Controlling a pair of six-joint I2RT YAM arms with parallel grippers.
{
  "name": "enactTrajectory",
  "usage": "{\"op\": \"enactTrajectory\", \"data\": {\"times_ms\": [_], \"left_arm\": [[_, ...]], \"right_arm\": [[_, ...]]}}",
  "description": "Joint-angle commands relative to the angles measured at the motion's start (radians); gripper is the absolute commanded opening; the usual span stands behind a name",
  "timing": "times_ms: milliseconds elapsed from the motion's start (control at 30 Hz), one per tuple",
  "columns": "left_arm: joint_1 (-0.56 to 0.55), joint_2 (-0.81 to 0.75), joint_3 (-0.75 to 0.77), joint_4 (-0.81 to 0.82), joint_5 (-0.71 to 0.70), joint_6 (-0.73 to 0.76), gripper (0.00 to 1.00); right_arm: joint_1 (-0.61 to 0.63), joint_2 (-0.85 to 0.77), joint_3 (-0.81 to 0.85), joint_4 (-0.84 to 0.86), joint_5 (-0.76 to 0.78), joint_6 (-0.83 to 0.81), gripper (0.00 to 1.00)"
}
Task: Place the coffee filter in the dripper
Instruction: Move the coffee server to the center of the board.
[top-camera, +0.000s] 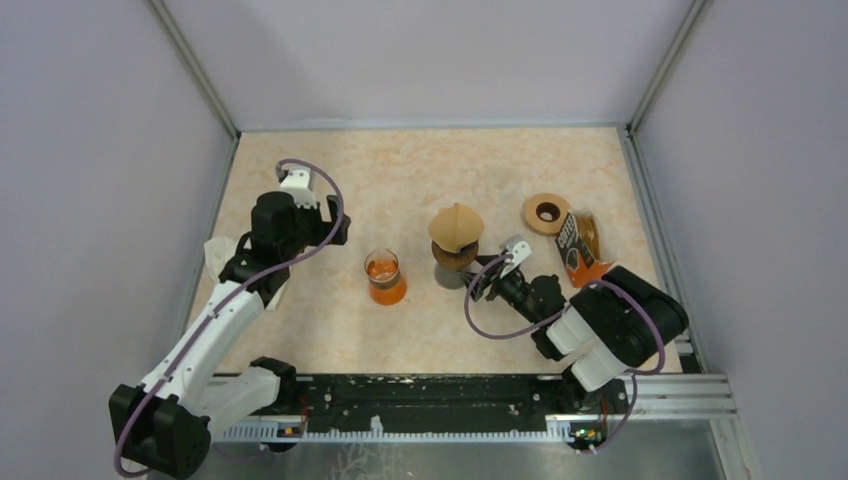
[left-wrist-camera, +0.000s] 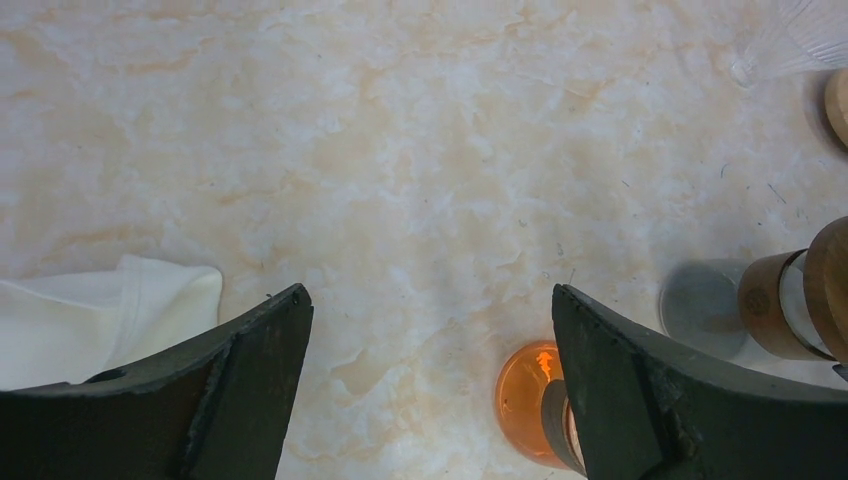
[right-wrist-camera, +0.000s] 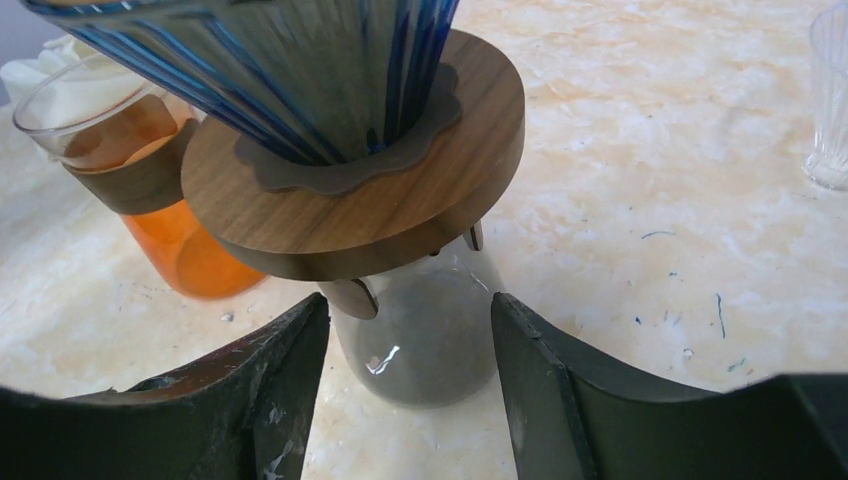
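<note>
A brown paper coffee filter sits as a cone in the top of the dripper. The dripper is ribbed glass with blue lines on a wooden collar, and it stands on a small glass carafe. My right gripper is open just to the right of the carafe above the table. In the right wrist view its jaws stand either side of the carafe base with gaps. My left gripper is open and empty over bare table, left of the dripper.
An orange glass beaker stands left of the carafe and also shows in the left wrist view. A wooden ring and a coffee bag lie at the right. A white cloth lies at the left wall. A clear ribbed glass stands further back.
</note>
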Motion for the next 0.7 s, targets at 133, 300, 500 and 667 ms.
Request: {"op": "enactTrajectory", "data": {"times_ms": [133,300,500,667], "left_arm": [[0.021,-0.026,-0.01,0.049,0.0,-0.004,0.94],[0.027,-0.027,-0.014,0.049,0.012,-0.005,0.94],[0.031,-0.028,-0.015,0.051,0.022,-0.007,0.94],[0.033,-0.031,-0.016,0.053,0.027,-0.006,0.94]], "right_arm": [[0.034,0.141,0.036,0.297,0.044,0.036,0.55],[0.035,0.202,0.077,0.297,0.062,0.027,0.54],[0.036,0.256,0.143,0.297,0.077,0.016,0.52],[0.036,0.297,0.205,0.297,0.084,0.014,0.52]]}}
